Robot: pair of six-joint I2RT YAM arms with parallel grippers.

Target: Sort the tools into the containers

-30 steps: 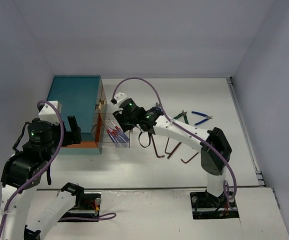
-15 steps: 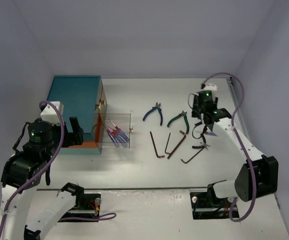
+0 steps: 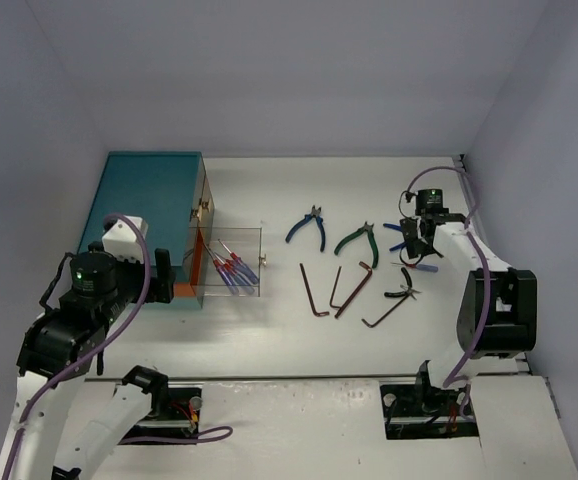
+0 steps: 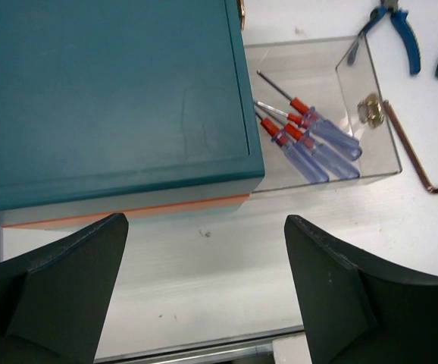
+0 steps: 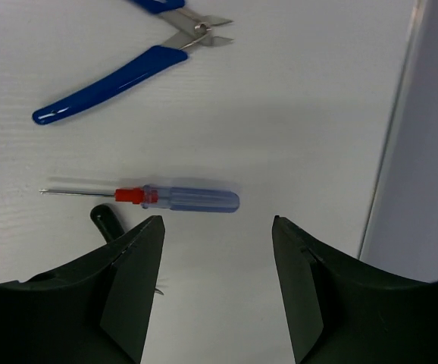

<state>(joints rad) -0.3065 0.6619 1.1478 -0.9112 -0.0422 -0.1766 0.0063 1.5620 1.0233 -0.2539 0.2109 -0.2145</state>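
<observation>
Right claw (image 5: 217,250) gapes over a blue-handled, red-collared screwdriver (image 5: 177,199), apparently lying flat.

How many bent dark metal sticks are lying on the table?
4 dark L-shaped hex keys lie on the white table: one nearest the clear plastic drawer, two beside it, one farthest right. Others may hide under the arms.

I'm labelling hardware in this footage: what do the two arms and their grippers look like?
The left arm and right arm both have white links, black joint housings, a green indicator light and a looping purple cable. The left gripper and right gripper each show two broad, matte black, wedge-shaped fingers.
</observation>
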